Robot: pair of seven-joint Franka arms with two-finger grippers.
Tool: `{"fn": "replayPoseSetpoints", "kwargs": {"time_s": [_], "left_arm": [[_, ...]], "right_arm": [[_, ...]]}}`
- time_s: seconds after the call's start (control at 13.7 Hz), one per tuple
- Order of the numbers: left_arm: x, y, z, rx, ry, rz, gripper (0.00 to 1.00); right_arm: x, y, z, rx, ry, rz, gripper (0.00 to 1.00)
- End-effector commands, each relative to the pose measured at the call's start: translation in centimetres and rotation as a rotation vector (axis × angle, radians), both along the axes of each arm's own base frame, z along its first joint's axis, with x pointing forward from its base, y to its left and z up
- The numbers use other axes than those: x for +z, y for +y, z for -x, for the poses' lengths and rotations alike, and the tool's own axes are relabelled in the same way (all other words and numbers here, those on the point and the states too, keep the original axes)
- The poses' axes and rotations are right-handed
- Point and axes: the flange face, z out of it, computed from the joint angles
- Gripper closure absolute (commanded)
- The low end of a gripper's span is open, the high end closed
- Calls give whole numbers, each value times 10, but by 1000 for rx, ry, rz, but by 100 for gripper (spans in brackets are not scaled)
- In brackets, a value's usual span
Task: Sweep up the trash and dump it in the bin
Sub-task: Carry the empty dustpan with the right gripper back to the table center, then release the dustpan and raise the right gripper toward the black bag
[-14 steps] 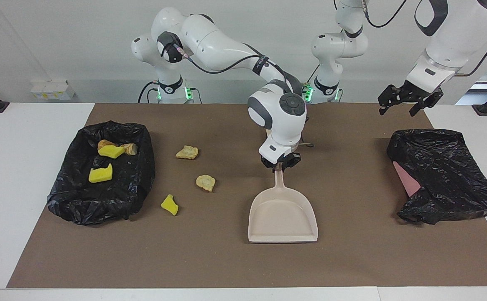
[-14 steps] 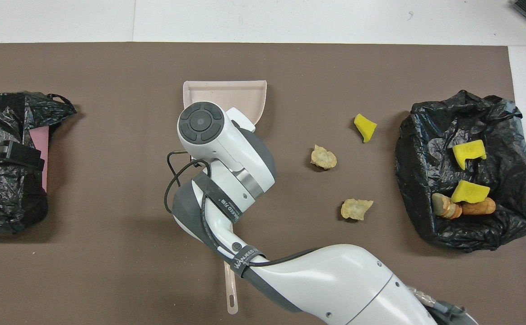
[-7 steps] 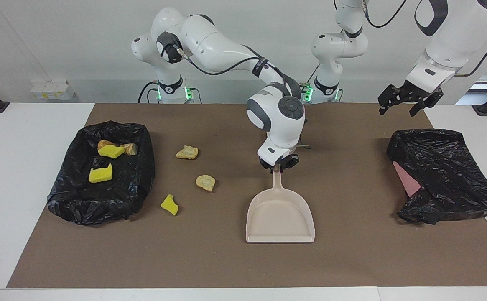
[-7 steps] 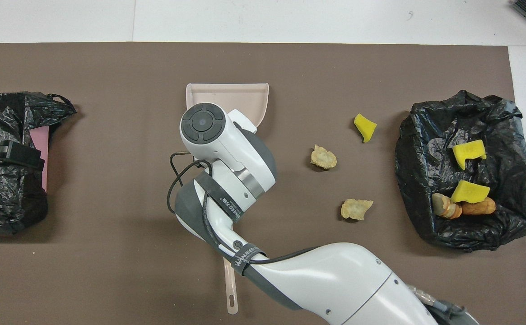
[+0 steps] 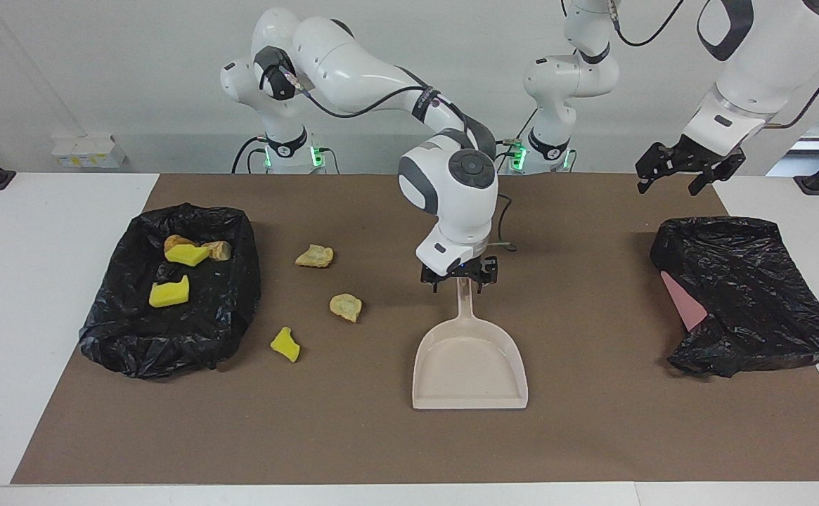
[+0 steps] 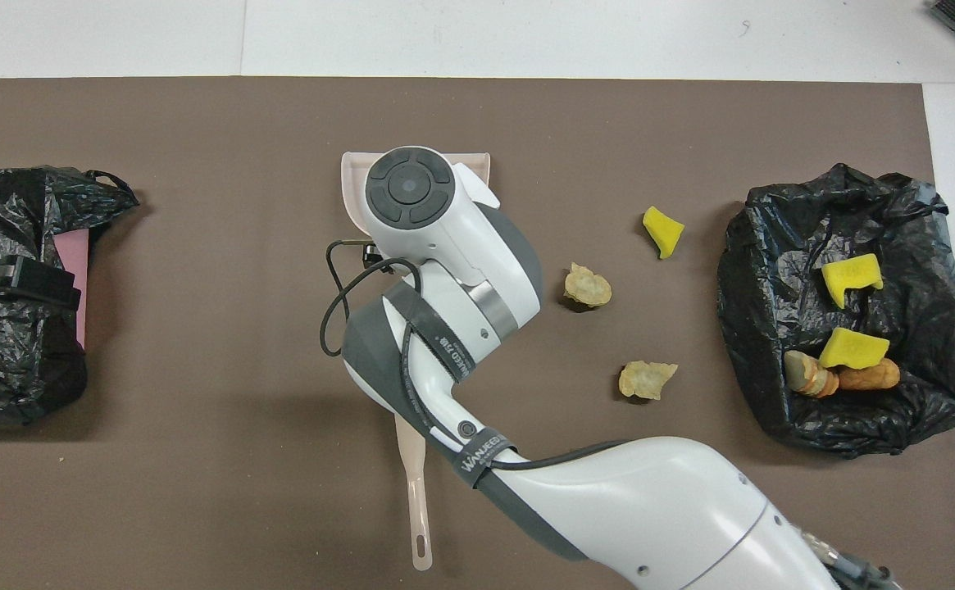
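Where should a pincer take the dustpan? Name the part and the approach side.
Grip the dustpan by its narrow handle, coming straight down from above. It lies flat, handle pointing toward the robots, slim enough to fit between the fingers. The open right pincer hangs over it.

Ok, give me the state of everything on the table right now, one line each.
Dustpan: flat on the mat, empty, no grip on it.
Right gripper: open, over the dustpan handle.
Left gripper: open, waiting above the collapsed bag.
Bin bag: open, four trash chunks inside.
Loose yellow foam bit: on the mat beside the bin bag, unswept.
Two tan lumps: on the mat, unswept.
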Motion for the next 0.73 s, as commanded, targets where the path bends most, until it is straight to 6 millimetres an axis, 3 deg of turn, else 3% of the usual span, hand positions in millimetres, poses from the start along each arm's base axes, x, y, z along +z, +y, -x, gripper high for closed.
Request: {"fn": "replayPoseSetpoints", "kwargs": {"time_s": [0.0, 0.29, 0.51, 0.66], "left_arm": [[3, 2, -1, 8, -2, -17, 0], [3, 0, -1, 6, 0, -18, 0], [3, 2, -1, 5, 3, -20, 0], [1, -12, -2, -27, -17, -13, 0]], "right_arm": [[56, -42, -14, -46, -56, -40, 0], [109, -141, -34, -96, -93, -31, 0], [142, -220, -26, -78, -118, 24, 0], [168, -258, -7, -64, -107, 48, 0]]}}
